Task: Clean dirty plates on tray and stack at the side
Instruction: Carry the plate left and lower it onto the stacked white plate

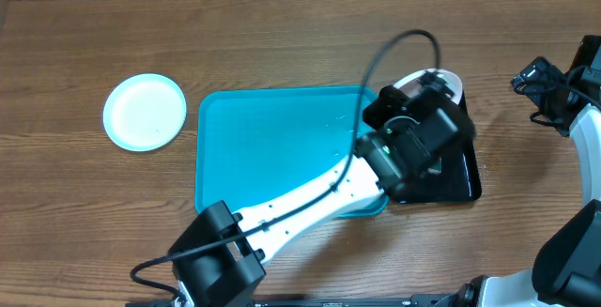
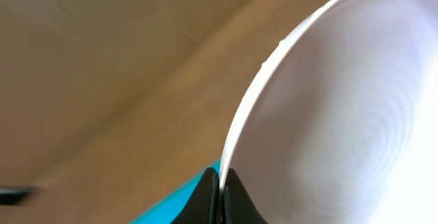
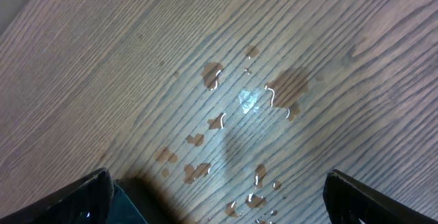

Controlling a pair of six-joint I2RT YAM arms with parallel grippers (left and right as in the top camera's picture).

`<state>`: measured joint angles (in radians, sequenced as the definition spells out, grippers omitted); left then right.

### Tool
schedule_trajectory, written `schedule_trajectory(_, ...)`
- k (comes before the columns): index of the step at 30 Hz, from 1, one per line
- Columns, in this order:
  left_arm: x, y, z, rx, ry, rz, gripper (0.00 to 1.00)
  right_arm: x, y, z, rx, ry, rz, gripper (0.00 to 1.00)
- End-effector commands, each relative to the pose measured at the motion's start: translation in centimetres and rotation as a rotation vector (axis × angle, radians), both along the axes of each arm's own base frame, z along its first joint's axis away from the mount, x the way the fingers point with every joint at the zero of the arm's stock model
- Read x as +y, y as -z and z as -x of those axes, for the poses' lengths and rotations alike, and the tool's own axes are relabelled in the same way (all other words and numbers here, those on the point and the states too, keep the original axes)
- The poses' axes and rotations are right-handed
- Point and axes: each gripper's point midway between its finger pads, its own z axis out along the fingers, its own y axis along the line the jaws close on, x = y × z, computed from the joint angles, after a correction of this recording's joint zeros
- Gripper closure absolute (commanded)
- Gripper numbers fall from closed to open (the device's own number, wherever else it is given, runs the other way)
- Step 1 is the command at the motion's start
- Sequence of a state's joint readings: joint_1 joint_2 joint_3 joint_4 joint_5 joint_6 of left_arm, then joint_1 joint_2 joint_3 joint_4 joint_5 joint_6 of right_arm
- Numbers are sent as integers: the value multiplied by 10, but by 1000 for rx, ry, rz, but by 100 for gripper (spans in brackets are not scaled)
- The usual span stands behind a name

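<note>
1. Black fingers [image 2: 205,198] of the left gripper [image 2: 220,183] sit nearest the left wrist lens. They are pressed onto the rim of the white plate [image 2: 342,114], which is clamped edge-on between them.
2. From the fingertips, the white plate extends up and to the right, tilted, with one broad face toward the lens.
3. Below and left of the fingertips, a sliver of the turquoise tray [image 2: 171,207] shows. The wood table [image 2: 102,80] lies beyond it.
4. In the overhead view, the left arm [image 1: 310,199] crosses the turquoise tray's near right corner. Its wrist hangs over the glossy black tray [image 1: 460,180], which lies just beside the turquoise tray. The held plate projects past the wrist.
5. The pale blue plate [image 1: 145,111] lies flat on the table. It is well apart from the left gripper, on the far side of the turquoise tray.
6. The right gripper [image 3: 217,179] has its fingers spread wide apart. Under it, droplets of clear liquid [image 3: 246,101] lie on the table. The right gripper is well apart from both trays.
</note>
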<state>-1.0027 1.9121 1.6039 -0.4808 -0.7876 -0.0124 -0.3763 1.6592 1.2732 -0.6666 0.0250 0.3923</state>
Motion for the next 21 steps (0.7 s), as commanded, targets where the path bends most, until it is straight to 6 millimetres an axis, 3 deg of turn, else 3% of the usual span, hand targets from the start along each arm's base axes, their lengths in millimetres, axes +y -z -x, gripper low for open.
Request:
schedule_trajectory(1, -13, 18, -5, 207, -17, 321, 96, 1, -12, -1, -32, 0, 7, 0)
schedule_trajectory(7, 10, 38, -29, 531, -87, 667, 96, 1, -12, -1, -33, 0, 7, 0)
schedule_trajectory(12, 55, 30, -56, 779, -89, 959, 96, 1, -12, -1, -32, 0, 7, 0)
schedule_trajectory(16, 126, 28, -80, 874, -222, 1131, 96, 1, -12, -1, -32, 0, 7, 0)
schedule_trajectory(21, 238, 37, -94, 894, -462, 1272, 96, 1, -12, -1, -33, 0, 7, 0)
